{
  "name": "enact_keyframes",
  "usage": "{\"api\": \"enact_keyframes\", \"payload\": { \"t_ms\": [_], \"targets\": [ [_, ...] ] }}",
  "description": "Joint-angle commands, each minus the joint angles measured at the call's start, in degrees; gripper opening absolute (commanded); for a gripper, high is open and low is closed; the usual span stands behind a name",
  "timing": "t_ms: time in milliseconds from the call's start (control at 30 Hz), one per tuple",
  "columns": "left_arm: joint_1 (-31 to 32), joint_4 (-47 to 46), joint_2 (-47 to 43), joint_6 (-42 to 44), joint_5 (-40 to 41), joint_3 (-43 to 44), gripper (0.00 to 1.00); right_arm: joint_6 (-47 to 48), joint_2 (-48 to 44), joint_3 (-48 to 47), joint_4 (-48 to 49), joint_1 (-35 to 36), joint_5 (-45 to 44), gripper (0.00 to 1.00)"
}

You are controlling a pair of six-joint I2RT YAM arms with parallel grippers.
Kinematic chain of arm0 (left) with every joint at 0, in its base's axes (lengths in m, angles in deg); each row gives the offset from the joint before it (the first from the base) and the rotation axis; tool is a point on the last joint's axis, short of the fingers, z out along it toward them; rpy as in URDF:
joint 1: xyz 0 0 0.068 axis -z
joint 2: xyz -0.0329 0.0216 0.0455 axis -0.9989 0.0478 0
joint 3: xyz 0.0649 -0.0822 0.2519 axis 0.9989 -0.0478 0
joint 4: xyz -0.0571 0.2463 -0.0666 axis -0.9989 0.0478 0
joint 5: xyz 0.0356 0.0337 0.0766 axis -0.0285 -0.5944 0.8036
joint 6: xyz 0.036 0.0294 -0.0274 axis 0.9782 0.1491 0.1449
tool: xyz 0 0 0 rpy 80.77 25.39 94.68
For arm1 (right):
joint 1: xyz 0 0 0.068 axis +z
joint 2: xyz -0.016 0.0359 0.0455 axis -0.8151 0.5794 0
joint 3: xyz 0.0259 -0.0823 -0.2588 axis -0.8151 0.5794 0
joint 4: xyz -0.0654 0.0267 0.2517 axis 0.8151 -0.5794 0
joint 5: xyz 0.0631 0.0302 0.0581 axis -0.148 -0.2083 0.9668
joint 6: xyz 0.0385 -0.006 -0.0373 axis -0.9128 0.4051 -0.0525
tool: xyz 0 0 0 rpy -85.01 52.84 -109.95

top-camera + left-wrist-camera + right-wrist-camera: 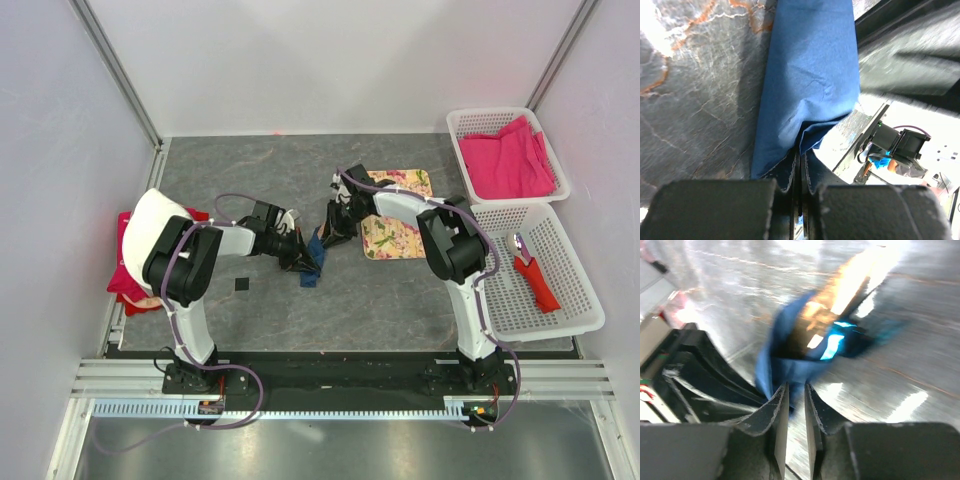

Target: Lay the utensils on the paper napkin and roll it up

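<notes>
The blue paper napkin (312,262) lies bunched on the grey table between the two grippers. My left gripper (298,255) is shut on its edge; in the left wrist view the napkin (810,80) runs up from the closed gripper (800,157). My right gripper (336,226) is at the napkin's far end. In the blurred right wrist view its jaws (796,387) stand a narrow gap apart with a fold of napkin (785,365) between the tips. A bright-blue utensil piece (832,346) shows inside the bundle; a brown-orange utensil shows at the napkin's open end.
A floral mat (398,235) lies just right of the right gripper. Two white baskets stand at the right: the far one (460,125) holds pink cloth, the near one (575,265) a red-handled tool (535,278). Red cloth (125,275) lies at the left edge. A small black square (243,285) sits nearby.
</notes>
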Motion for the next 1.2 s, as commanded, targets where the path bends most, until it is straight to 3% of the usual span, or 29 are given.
{"api": "enact_keyframes", "payload": {
  "t_ms": [0,67,267,367,467,567,800,1167],
  "targets": [
    [0.23,2.37,2.3,-0.13,3.63,-1.45,0.02,5.41,-3.53,-0.93,-6.89,-2.38,-3.01,0.28],
    [0.23,2.29,2.57,-0.21,3.54,-1.45,0.02,5.5,-4.32,-0.48,-6.8,-2.55,-2.04,0.3],
    [0.14,2.29,2.39,-0.04,3.27,-1.19,0.02,1.65,-5.73,1.71,-2.59,-2.47,2.71,0.54],
    [0.23,2.37,2.48,0.14,3.27,-1.19,0.02,-1.25,-6.6,3.73,1.02,-2.47,4.21,0.73],
    [0.32,2.37,2.48,0.31,3.27,-1.19,0.02,-3.28,-6.96,5.23,3.75,-2.12,4.82,0.8],
    [0.41,2.55,2.3,0.93,3.01,-0.66,0.02,-4.95,-5.82,5.14,3.84,-1.07,4.3,0.79],
    [0.58,3.43,0.98,2.51,2.83,-0.83,0.02,-6.71,-3.09,6.11,5.33,1.13,2.37,0.55],
    [1.28,3.78,1.34,3.3,2.57,-0.4,0.02,-8.64,-0.63,5.41,8.58,1.31,2.45,0.52]
  ]
}}
